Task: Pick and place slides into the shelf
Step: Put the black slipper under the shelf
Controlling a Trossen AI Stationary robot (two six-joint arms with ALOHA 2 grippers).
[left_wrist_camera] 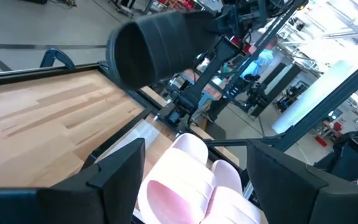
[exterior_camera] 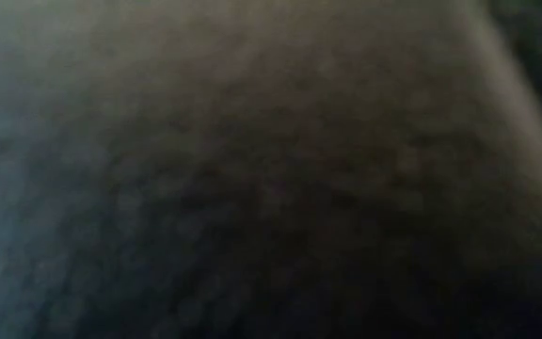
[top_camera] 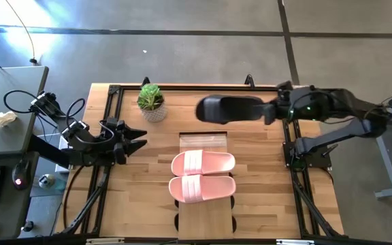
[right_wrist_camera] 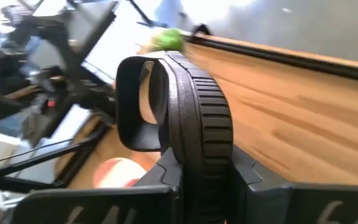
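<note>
Carrying a black slide (top_camera: 226, 109) above the far side of the table (top_camera: 141, 190), the right gripper (top_camera: 272, 110) pinches it on edge by the sole, its ribbed rim clamped between the fingers, strap pointing left. The shelf (top_camera: 205, 216) runs near-to-far down the middle, with the pink pair (top_camera: 203, 175) already lying side by side across its plank. The level under that pair, entered from the shelf's right side, looks like the best landing spot. To do this well, I would turn the slide sole-down, lower it at the shelf's right side, slide it in under the pink pair's plank, and release only once it rests flat. The left gripper (top_camera: 141, 143) waits at the left, fingers spread and empty. A plant (top_camera: 152, 101) stands far left, clear of the path.
</note>
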